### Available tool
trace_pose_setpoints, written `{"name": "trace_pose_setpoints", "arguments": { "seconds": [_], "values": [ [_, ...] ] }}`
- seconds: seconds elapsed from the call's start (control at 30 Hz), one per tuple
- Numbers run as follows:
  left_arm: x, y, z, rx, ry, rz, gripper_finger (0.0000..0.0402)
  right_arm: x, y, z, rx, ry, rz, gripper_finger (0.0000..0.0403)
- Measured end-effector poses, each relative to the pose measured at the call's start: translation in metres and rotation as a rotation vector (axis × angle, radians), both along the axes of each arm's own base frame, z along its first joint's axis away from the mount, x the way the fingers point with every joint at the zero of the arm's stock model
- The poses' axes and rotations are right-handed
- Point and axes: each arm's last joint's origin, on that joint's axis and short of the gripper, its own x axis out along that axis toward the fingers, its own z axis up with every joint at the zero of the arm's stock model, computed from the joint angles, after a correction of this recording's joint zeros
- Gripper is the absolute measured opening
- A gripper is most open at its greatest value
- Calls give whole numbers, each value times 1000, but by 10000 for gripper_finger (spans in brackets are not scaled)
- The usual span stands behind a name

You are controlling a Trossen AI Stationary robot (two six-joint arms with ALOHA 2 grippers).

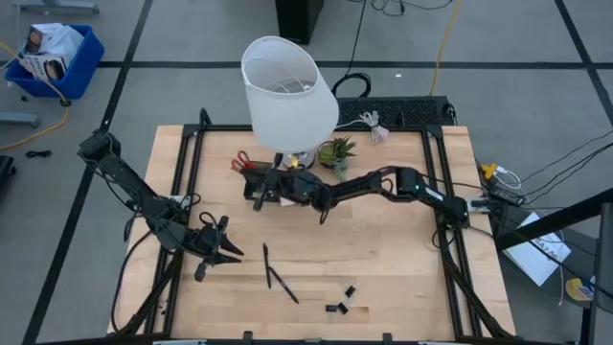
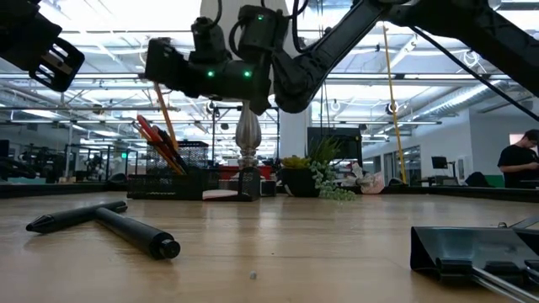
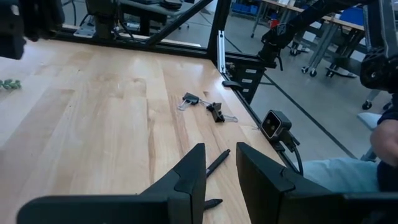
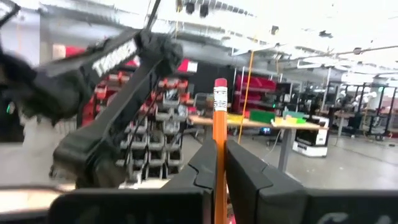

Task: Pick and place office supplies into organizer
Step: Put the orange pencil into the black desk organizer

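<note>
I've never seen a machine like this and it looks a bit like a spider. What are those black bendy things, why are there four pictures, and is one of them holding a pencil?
The black bendy things are two robot arms working at a wooden table. Each ends in a two-finger gripper, like a simple hand. One picture looks down from above, one looks across the table top, and two come from little cameras on the arms' wrists. Yes: the right gripper is shut on an orange pencil, up above the black organizer beside the lamp. The left gripper hovers open and holds nothing, above the black pens. Small black clips also lie on the table, and a little plant stands by the lamp.
</note>
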Motion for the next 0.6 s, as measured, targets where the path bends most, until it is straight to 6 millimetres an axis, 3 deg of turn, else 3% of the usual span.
{"name": "trace_pose_setpoints", "arguments": {
  "seconds": [0.6],
  "values": [
    [-1, 1, -4, 33, 35, 0, 93, -2, -18, 3, -68, -4, -64, 15]
  ]
}}
